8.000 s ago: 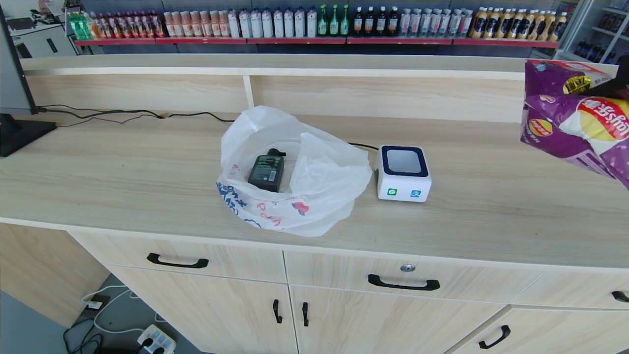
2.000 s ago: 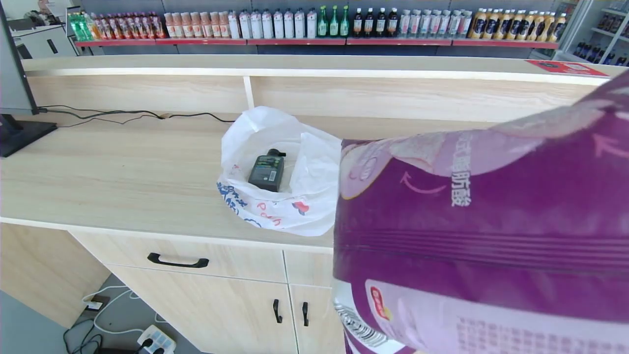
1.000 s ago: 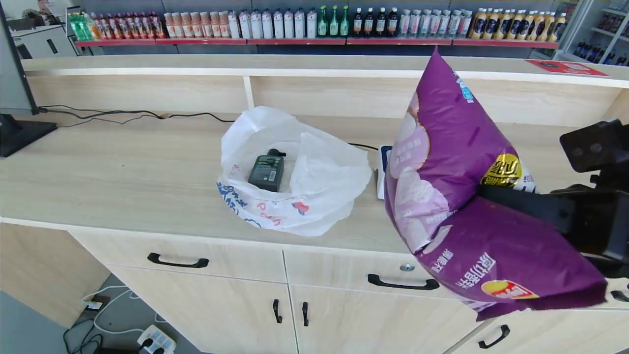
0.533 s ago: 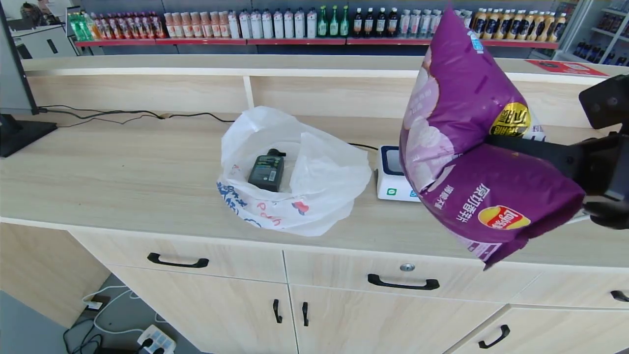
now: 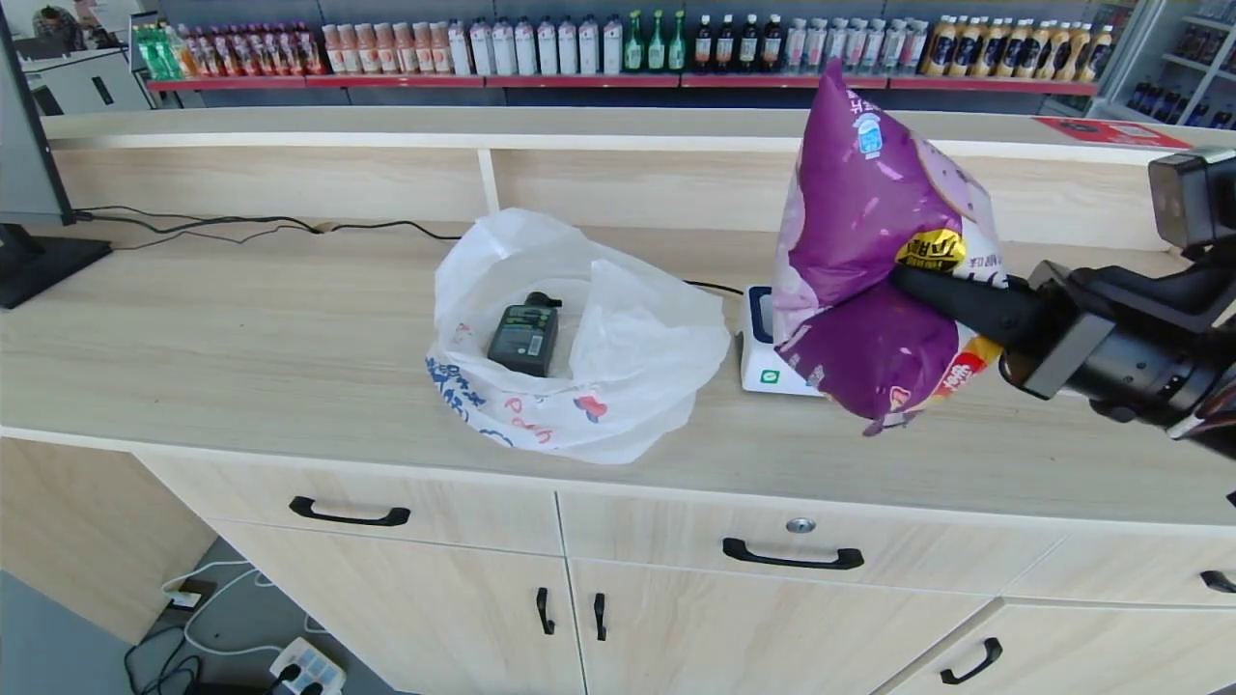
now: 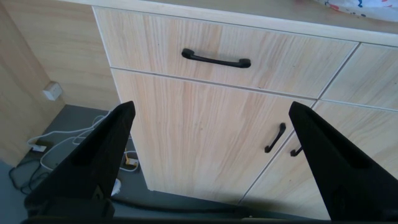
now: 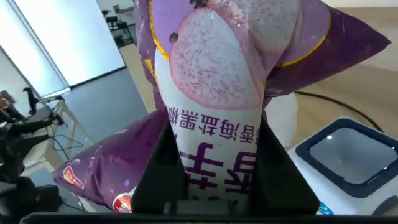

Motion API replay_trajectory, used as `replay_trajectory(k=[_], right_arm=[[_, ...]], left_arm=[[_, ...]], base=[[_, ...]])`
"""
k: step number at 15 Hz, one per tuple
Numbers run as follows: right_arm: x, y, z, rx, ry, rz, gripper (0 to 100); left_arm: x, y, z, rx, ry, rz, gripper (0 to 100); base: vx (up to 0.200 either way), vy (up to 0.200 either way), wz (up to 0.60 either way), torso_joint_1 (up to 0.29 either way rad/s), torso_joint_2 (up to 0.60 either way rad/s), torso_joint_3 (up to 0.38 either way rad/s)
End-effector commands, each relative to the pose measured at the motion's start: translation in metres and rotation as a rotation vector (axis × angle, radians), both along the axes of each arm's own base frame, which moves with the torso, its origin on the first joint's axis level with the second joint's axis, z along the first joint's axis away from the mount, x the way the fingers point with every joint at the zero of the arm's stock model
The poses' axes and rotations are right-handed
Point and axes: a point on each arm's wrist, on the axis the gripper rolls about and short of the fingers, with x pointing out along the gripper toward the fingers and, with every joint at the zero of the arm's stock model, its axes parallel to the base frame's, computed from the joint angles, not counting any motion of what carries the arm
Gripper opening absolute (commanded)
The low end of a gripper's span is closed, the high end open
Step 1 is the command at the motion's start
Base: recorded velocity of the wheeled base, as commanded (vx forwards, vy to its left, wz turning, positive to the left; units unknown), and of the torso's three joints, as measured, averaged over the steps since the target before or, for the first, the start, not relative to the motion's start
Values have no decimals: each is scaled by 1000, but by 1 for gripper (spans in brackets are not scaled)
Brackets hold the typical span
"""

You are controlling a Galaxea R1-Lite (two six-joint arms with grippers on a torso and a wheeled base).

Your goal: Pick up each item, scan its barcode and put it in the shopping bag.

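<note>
My right gripper (image 5: 917, 286) is shut on a purple chip bag (image 5: 869, 251), pinching its middle and holding it upright just above the white barcode scanner (image 5: 768, 362), which the bag partly hides. In the right wrist view the chip bag (image 7: 217, 99) sits between the two black fingers (image 7: 165, 168), with the scanner (image 7: 348, 155) beside it. A white plastic shopping bag (image 5: 579, 338) lies open at the counter's middle with a dark bottle (image 5: 524, 335) inside. My left gripper (image 6: 211, 149) hangs open below the counter, facing the cabinet fronts.
A wooden counter (image 5: 193, 328) has a raised back ledge (image 5: 290, 125). A monitor base (image 5: 39, 261) and cables (image 5: 241, 227) sit at the far left. Drawers and doors with black handles (image 5: 350, 514) lie below. Drink shelves (image 5: 618, 43) line the background.
My right gripper carried the chip bag in from the right, swung it close past the camera, then away toward the scanner. The bag has turned upright and now hovers over the scanner.
</note>
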Motion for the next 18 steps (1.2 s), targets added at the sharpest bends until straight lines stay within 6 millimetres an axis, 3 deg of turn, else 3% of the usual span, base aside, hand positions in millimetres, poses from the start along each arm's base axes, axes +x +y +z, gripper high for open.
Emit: replay_trajectory(k=[1,4,7,8,11,13,16,18], right_arm=[[9,21,-1,48,5,-132,0],[-7,69,9,120,97,-161,0],[-2,93,6,152,143,-218,0],[-1,99,-3,133,194,-242,0],[15,95,-17,81,348,-295,0],[43,91,-2,123,385,-325,0],[52,90,15,108,443,-317,0],[57,82,15,121,501,-335,0]], left_arm=[[0,0,0,0,0,0,100],[0,0,0,0,0,0,100],[0,0,0,0,0,0,100],[0,0,0,0,0,2,100],[0,0,0,0,0,0,100],[0,0,0,0,0,0,100],[0,0,0,0,0,0,100],[0,0,0,0,0,0,100]], base=[[0,0,0,0,0,0],[0,0,0,0,0,0],[0,0,0,0,0,0],[0,0,0,0,0,0],[0,0,0,0,0,0],[0,0,0,0,0,0],[0,0,0,0,0,0],[0,0,0,0,0,0]])
